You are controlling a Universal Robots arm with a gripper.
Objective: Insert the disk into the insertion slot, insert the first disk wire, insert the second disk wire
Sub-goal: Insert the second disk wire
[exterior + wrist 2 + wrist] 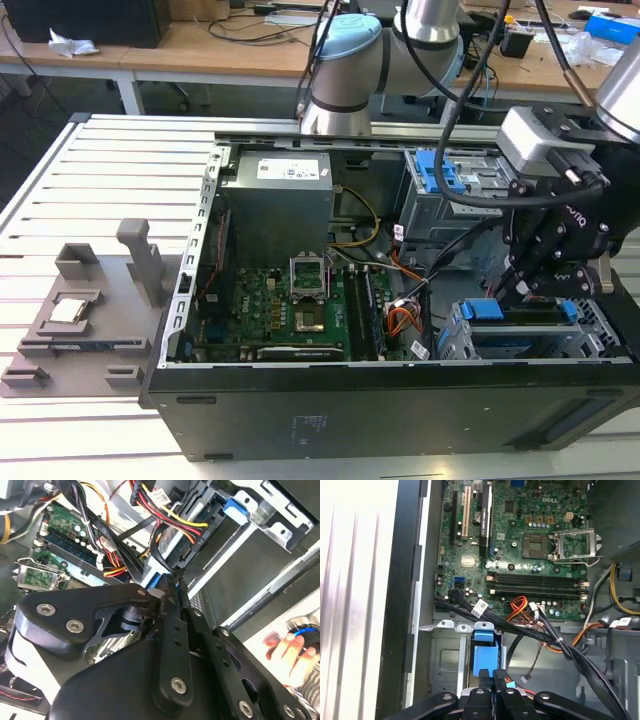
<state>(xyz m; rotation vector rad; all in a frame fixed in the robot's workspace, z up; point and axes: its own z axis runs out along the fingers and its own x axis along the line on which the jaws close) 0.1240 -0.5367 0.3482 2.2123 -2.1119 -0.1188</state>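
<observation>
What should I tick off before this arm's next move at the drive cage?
1. Disk inside insertion slot: ok.
2. Gripper at the disk's blue carrier: ok.
3. Gripper shut: ok; anything held: cannot tell.
4. Disk wires plugged in: cannot tell.
5. Cable bundle clear of the gripper: not ok, it passes close by.
</observation>
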